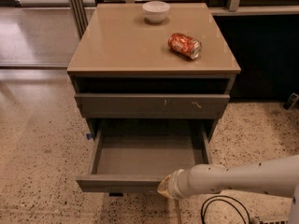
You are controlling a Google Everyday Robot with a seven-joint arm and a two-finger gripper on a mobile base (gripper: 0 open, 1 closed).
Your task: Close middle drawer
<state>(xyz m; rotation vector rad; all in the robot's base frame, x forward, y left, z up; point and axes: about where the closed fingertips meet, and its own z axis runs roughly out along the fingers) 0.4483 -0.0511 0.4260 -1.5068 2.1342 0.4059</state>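
White arm (233,178) stretched level, claw (164,188) bottom centre

Gripper (165,189) before middle drawer (122,183)

Two drawers (152,105) (122,183); one bowl (156,10), can (185,45), pincer (165,189)

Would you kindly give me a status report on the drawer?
End effector at front of middle drawer, right of centre. Drawer wide open. No obstruction seen inside.
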